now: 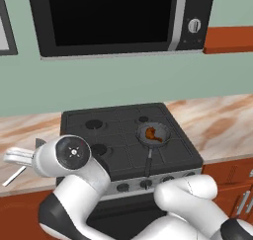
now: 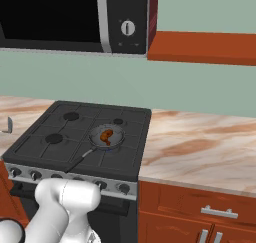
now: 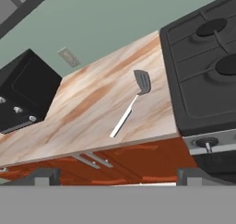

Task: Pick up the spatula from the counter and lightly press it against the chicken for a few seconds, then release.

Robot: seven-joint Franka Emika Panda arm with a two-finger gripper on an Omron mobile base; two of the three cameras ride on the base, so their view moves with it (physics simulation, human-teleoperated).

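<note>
This is a home kitchen, computer-rendered. A black gas stove (image 1: 114,116) with round burners and a row of knobs (image 1: 146,183) along its front sits between runs of tan-and-white marbled stone surface (image 2: 200,142). Below are reddish-brown wooden cabinets (image 2: 172,212) with silver bar handles (image 2: 219,212). A black microwave oven (image 1: 108,17) with a dial hangs above the stove on a pale green wall (image 1: 123,78). A small dark frying pan (image 1: 167,134) holding a piece of browned chicken (image 1: 152,134) stands on a burner. A silver metal spatula (image 3: 129,109) lies on the surface.
</note>
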